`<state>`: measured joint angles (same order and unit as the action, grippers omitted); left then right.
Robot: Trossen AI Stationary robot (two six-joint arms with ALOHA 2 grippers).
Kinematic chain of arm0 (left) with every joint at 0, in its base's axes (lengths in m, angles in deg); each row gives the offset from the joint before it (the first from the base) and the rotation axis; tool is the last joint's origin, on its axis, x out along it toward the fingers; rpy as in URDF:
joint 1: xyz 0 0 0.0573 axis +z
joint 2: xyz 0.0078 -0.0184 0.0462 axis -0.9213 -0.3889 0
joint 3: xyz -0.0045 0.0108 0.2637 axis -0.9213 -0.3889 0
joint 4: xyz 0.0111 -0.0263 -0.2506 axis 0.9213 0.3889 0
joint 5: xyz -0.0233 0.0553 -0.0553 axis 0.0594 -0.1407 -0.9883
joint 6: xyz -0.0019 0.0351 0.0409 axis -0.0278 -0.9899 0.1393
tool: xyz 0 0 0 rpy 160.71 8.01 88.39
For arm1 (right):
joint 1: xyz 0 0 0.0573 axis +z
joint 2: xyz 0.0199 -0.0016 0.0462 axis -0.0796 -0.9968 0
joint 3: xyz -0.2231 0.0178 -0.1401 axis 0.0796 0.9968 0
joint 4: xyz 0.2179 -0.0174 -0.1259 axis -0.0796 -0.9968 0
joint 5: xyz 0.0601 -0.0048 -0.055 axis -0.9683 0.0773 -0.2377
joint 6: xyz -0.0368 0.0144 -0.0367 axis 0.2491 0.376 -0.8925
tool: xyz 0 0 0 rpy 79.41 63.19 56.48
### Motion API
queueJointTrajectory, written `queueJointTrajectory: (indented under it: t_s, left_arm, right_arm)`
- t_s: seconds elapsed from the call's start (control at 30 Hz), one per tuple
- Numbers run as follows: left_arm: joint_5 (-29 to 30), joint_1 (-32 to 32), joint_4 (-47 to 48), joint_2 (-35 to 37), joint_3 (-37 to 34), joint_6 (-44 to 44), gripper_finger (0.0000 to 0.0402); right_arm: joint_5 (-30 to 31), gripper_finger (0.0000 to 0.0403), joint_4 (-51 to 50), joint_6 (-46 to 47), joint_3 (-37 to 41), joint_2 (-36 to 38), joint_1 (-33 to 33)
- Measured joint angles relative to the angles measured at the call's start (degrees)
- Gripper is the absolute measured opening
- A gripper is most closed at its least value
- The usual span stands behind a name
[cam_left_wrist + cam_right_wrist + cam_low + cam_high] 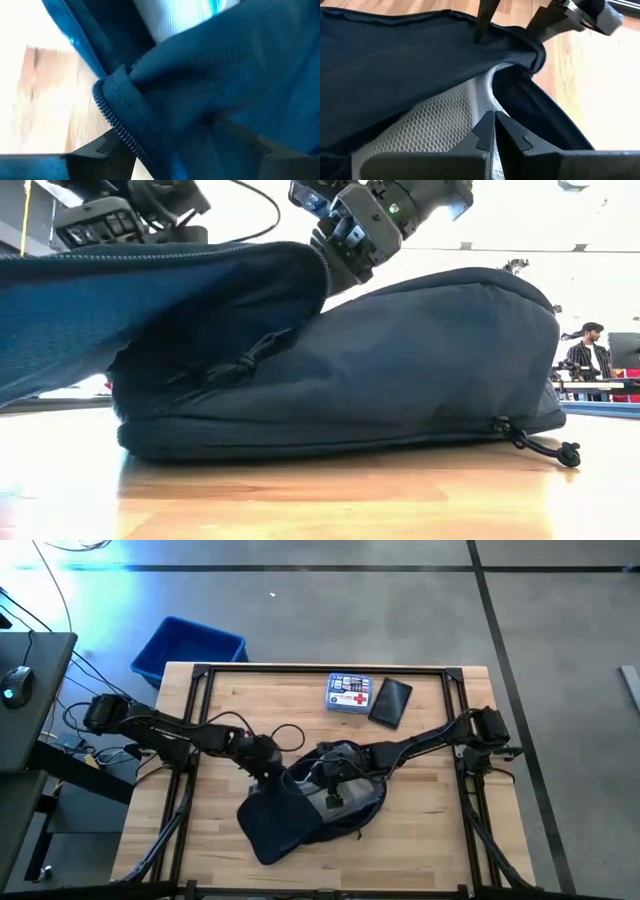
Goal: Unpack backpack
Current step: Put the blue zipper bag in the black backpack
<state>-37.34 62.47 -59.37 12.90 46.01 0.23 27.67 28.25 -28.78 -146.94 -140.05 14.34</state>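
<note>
backpack, wooden table, concrete floor

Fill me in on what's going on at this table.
Two robot arms are unpacking a backpack lying open on the table. The left gripper, jaws open, is at the folded-back flap. The right gripper, jaws shut, points into the mesh-lined interior. A first-aid kit and black pouch already lie out.

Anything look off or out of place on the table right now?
Nothing stands out. The backpack lies unzipped mid-table, flap folded toward the left gripper; the right gripper is inside its opening. The first-aid box and black pouch sit neatly at the far edge.
</note>
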Motion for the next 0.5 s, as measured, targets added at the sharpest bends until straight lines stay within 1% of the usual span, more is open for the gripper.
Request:
queueJointTrajectory:
  t_s: [0.07, 0.13, 0.2, 0.27, 0.3, 0.33, 0.4, 0.5]
  left_arm:
    - [-1.08, 0.11, -2.23, 0.0, -0.07, -1.26, 0.0201]
    - [-3.34, -0.2, -3.3, 0.02, -0.07, -2.92, 0.0175]
    - [-4.86, -0.57, -3.75, 0.02, -0.07, -3.54, 0.0125]
    - [-5.35, -0.88, -4.22, 0.02, -0.07, -4.24, 0.0057]
    - [-5.56, -1.11, -4.19, 0.02, -0.07, -4.74, 0.003]
    - [-5.66, -1.32, -4.12, 0.02, -0.07, -4.97, 0.0016]
    - [-5.56, -1.71, -3.44, 0.02, 0.28, -5.34, 0.0013]
    - [-5.41, -1.98, 0.29, 0.61, 2.93, -7.65, 0.0003]
  right_arm:
    - [-0.09, 0.0, 0.53, 0.02, 0.0, -1.02, -0.26]
    - [-0.69, 0.0, 1.6, 0.08, 0.0, -2.67, -0.41]
    - [-1.38, 0.0, 3.52, 0.57, 0.0, -4.99, -0.41]
    - [-1.31, 0.0, 5.16, 0.67, 0.0, -7.42, -0.42]
    - [-1.25, 0.0, 5.71, 0.67, 0.0, -8.46, -0.37]
    - [-1.25, 0.0, 6.45, 0.81, 0.0, -9.39, -0.34]
    - [-1.25, 0.0, 7.79, 1.88, 0.0, -10.88, -0.45]
    - [-1.18, 0.0, 10.77, 3.73, -0.02, -13.06, -0.41]
